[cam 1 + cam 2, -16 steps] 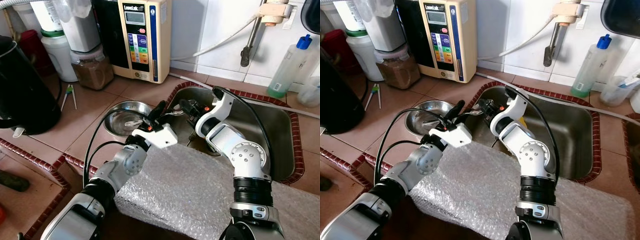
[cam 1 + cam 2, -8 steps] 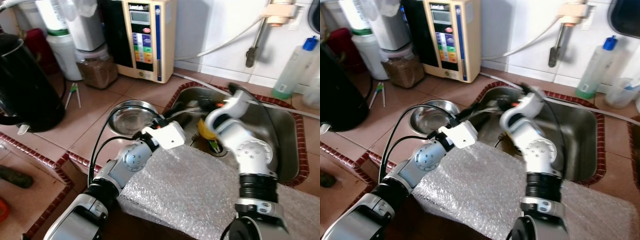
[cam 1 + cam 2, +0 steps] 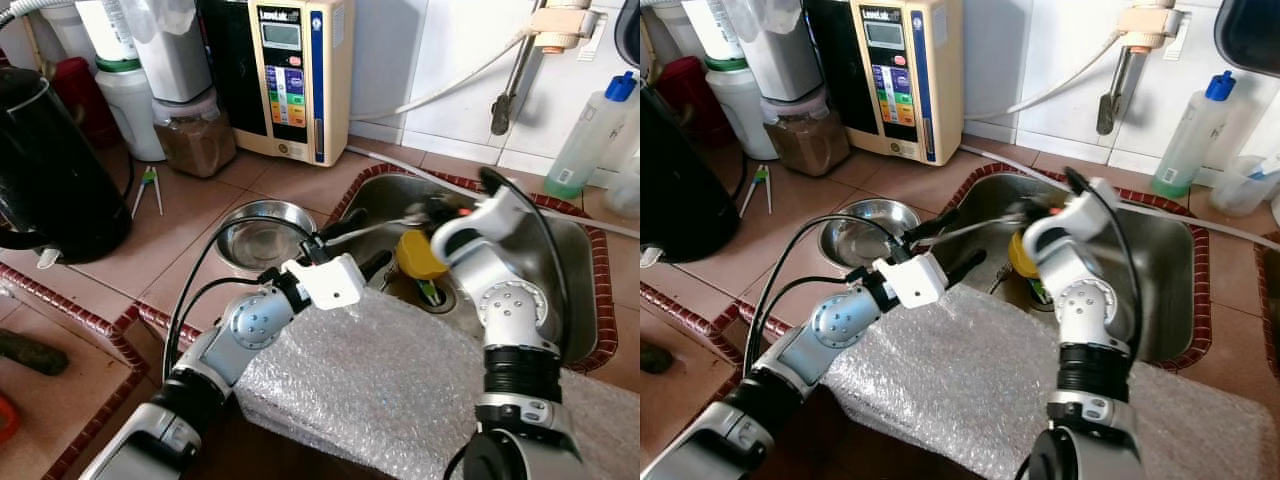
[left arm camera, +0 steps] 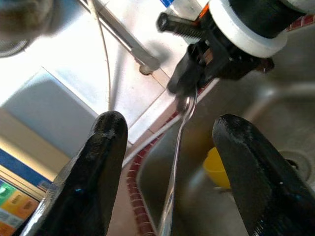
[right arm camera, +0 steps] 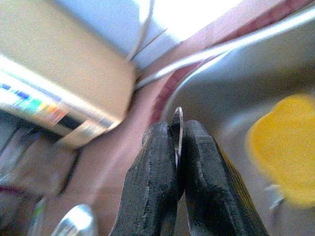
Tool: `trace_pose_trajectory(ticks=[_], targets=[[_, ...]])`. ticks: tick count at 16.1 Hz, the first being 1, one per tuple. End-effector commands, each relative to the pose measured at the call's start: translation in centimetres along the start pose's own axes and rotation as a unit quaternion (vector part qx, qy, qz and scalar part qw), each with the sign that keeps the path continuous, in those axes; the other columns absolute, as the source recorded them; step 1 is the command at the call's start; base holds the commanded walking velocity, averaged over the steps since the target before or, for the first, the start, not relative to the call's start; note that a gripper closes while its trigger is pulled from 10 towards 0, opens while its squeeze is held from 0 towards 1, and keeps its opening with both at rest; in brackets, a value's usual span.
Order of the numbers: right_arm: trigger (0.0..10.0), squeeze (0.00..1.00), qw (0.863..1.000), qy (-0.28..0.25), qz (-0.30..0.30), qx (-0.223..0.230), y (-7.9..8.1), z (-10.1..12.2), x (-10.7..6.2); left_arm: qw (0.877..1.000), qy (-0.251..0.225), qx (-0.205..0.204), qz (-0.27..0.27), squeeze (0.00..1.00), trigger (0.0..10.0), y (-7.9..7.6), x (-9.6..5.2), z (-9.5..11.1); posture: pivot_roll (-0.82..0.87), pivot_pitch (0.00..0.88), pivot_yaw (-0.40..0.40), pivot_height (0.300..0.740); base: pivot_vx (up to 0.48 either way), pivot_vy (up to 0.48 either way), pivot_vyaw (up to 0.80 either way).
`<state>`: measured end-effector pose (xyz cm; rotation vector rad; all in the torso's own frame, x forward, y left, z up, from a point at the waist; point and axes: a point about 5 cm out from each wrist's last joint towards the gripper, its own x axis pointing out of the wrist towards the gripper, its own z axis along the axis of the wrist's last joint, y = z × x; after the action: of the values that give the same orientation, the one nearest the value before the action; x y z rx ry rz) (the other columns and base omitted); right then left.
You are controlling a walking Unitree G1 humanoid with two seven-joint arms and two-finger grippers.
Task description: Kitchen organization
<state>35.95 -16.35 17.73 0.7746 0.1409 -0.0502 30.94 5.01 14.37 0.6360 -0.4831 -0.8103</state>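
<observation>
A thin metal spoon [image 3: 395,221] hangs level over the left end of the steel sink [image 3: 560,260]. My right gripper [image 3: 442,208] is shut on one end of it; in the right wrist view the metal edge [image 5: 177,129] sits pinched between the fingers. My left gripper [image 3: 374,236] is open, one finger on each side of the spoon's other end without touching; in the left wrist view the spoon [image 4: 178,147] runs through the gap. A yellow cup [image 3: 420,254] lies in the sink under the right gripper. A steel bowl [image 3: 262,232] stands on the tiled counter beside the sink.
A bubble-wrap sheet [image 3: 400,390] covers the near counter. At the back stand a cream water machine [image 3: 290,75], a jar of brown powder [image 3: 195,135] and a black kettle [image 3: 50,170]. A tap [image 3: 515,70] hangs over the sink, with a blue-capped bottle [image 3: 590,125] to the right of it.
My right gripper has swung further right over the sink, with the spoon in it. The left fingers now stand wider apart around the spoon. The camera has shifted a little.
</observation>
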Motion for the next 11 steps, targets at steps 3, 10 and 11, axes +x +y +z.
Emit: trace_pose_trajectory(ticks=[3, 10, 11], targets=[[0.0, 0.0, 0.995, -0.061, -0.044, -0.07, -1.3, 1.9, 0.0, 0.997, 0.018, -0.07, -0.009, 1.0, 10.0, 0.1, -0.7, -0.2, -0.05, 0.004, 0.063, 0.74, 0.0, 0.0, 0.0], [0.0, 0.0, 0.946, -0.065, -0.054, -0.312, -5.0, 0.6, 0.0, 0.971, 0.051, -0.226, -0.061, 1.0, 10.0, -0.6, -1.7, -0.1, -0.05, 0.004, 0.061, 0.74, 0.0, 0.0, 0.0], [0.0, 0.0, 0.933, -0.059, -0.047, -0.352, -5.5, 0.3, -0.1, 0.969, 0.055, -0.233, -0.064, 1.0, 10.0, -0.6, -1.9, -0.2, -0.05, 0.004, 0.061, 0.74, 0.0, 0.0, 0.0]])
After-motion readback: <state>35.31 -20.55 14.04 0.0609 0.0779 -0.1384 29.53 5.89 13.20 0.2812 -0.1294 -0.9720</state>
